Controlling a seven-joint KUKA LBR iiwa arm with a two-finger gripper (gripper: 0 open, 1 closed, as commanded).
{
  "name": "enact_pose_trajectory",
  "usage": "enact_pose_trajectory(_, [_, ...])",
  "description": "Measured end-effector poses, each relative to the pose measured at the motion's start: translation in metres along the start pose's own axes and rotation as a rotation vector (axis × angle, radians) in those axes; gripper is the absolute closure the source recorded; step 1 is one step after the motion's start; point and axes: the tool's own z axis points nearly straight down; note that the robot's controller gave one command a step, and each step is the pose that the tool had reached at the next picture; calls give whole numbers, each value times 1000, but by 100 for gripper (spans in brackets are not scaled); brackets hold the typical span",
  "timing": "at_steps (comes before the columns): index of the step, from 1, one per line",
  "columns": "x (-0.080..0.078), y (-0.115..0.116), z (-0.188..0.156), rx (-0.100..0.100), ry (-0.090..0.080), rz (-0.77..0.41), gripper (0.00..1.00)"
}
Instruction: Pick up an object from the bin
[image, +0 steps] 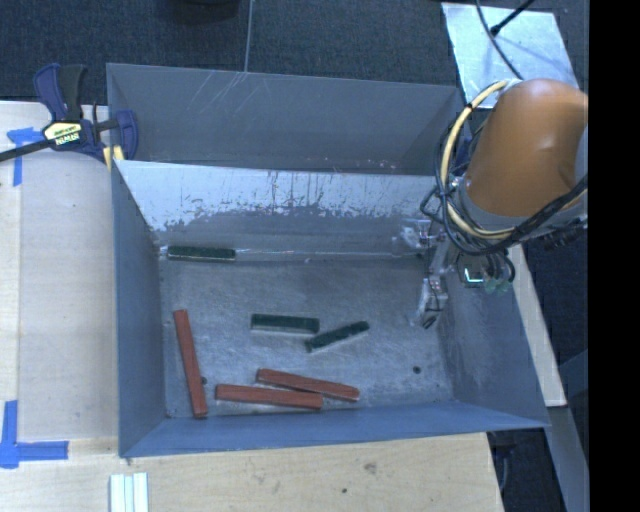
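My gripper (431, 303) hangs at the right side of the bin, its metal fingers pointing down above the bare floor near the right wall, with nothing between them. The closest thing is a dark green bar (336, 336) lying tilted in the middle, well to the gripper's left. Another dark green bar (284, 323) lies just left of that one. Two red-brown bars lie near the front wall: one (307, 384) slightly tilted, the other (269, 397) flat in front of it.
A third red-brown bar (190, 363) lies lengthwise along the left wall. A dark green bar (201, 254) rests at the back left corner against the rear wall. The arm's orange cover and cables sit over the bin's right rim.
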Motion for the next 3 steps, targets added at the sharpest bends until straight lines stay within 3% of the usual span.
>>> enact_pose_trajectory(1, [-5, 43, 141, -1, -1, -317, 0])
enact_pose_trajectory(2, [-7, 43, 138, 1, -7, -316, 100])
enact_pose_trajectory(3, [-18, 48, -4, 3, -18, -310, 100])
